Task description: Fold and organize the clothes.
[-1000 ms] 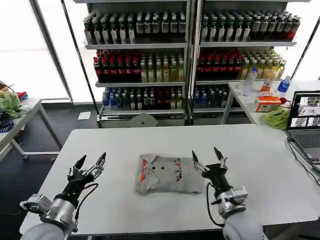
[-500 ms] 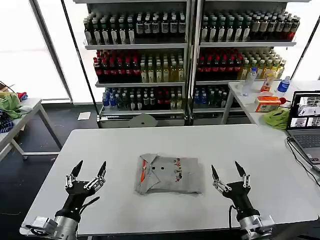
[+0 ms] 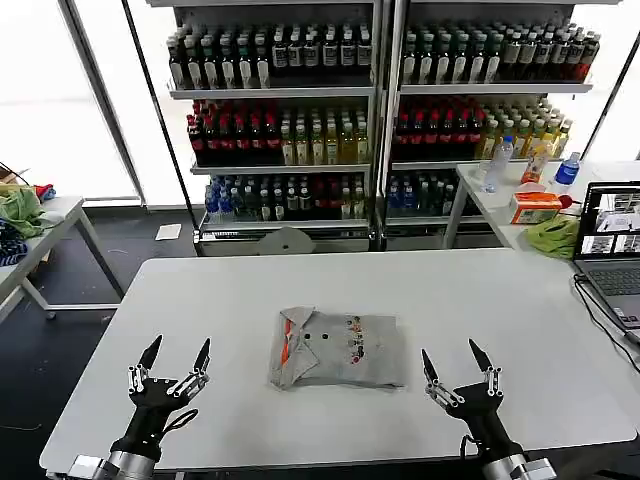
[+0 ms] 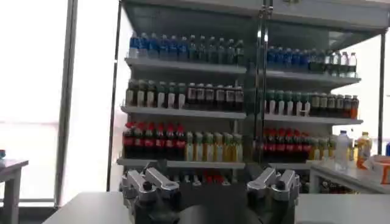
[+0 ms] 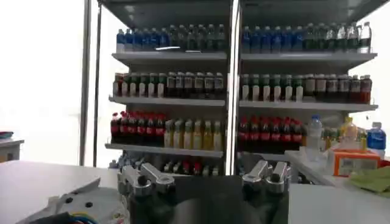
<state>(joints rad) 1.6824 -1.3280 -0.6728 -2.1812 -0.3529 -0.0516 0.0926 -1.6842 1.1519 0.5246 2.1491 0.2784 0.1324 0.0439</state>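
One of the clothes, a light grey shirt (image 3: 340, 350) with an orange-trimmed collar and a small coloured chest print, lies folded into a neat rectangle in the middle of the white table (image 3: 480, 290). My left gripper (image 3: 176, 350) stands open near the table's front edge, well to the shirt's left, holding nothing. On the shirt's right my right gripper (image 3: 449, 354) is open too, a short way from the fabric. The right wrist view catches the shirt's corner (image 5: 79, 207) beside the open right gripper (image 5: 204, 178). The left gripper (image 4: 207, 182) faces the shelves.
A laptop (image 3: 612, 250) sits at the table's right edge. Behind it stands a side table with a green cloth (image 3: 552, 237), bottles and a box. Bottle shelves (image 3: 380, 110) line the back. Another table (image 3: 30, 240) with cloths is at far left.
Both grippers have drawn back from the shirt's sides toward the table's front edge and sunk lower, staying open. The folded shirt has not moved.
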